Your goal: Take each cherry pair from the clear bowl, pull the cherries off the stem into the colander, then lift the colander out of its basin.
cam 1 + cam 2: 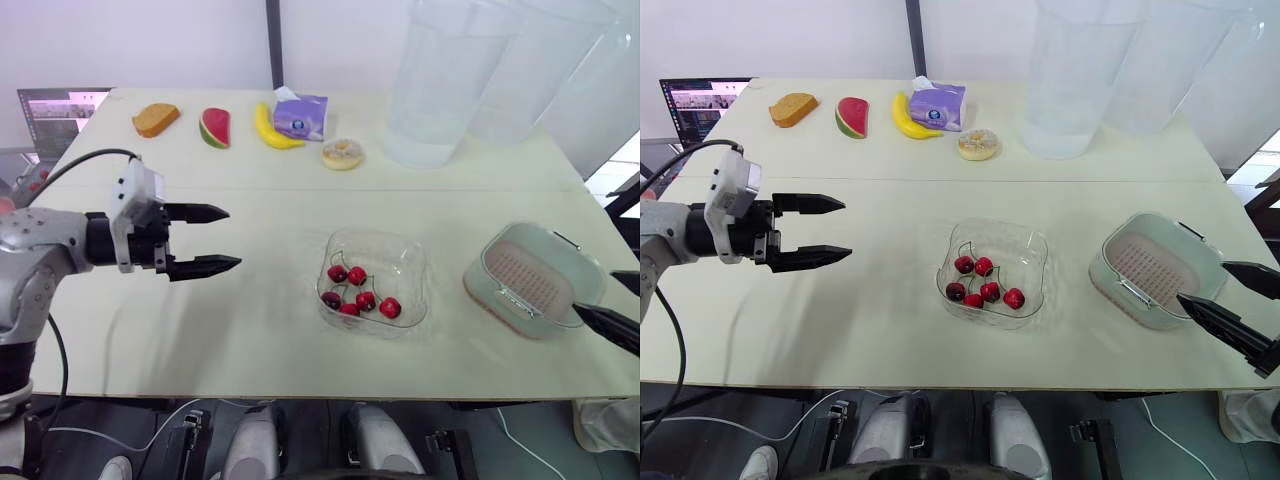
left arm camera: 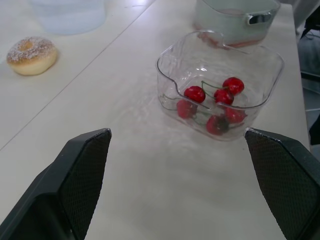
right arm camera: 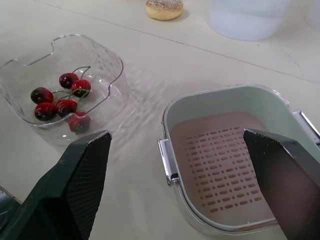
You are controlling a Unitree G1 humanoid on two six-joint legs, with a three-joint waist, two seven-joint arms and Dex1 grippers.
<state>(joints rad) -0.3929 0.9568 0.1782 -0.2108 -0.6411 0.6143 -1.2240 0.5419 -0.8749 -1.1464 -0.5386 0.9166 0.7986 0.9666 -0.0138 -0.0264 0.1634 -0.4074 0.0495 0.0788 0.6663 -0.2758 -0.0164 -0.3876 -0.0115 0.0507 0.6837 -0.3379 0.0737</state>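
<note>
A clear bowl (image 1: 400,262) holding several red cherries (image 1: 357,276) on green stems sits mid-table. To its right stands a pale green basin (image 3: 226,92) with a pink perforated colander (image 3: 220,155) inside; nothing lies in the colander. My left gripper (image 1: 232,238) hovers open well to the left of the bowl, pointing at it, with nothing between its fingers. My right gripper (image 1: 1203,282) is open at the basin's near right edge, both fingers hovering well above the table. The cherries (image 2: 215,100) lie ahead of the left fingers (image 2: 82,170).
Along the far edge lie a bread slice (image 1: 156,118), a watermelon wedge (image 1: 215,127), a banana (image 1: 272,130), a purple tissue pack (image 1: 301,115) and a doughnut (image 1: 342,153). Two tall clear containers (image 1: 440,80) stand at the back right. A laptop (image 1: 55,115) stands off the left edge.
</note>
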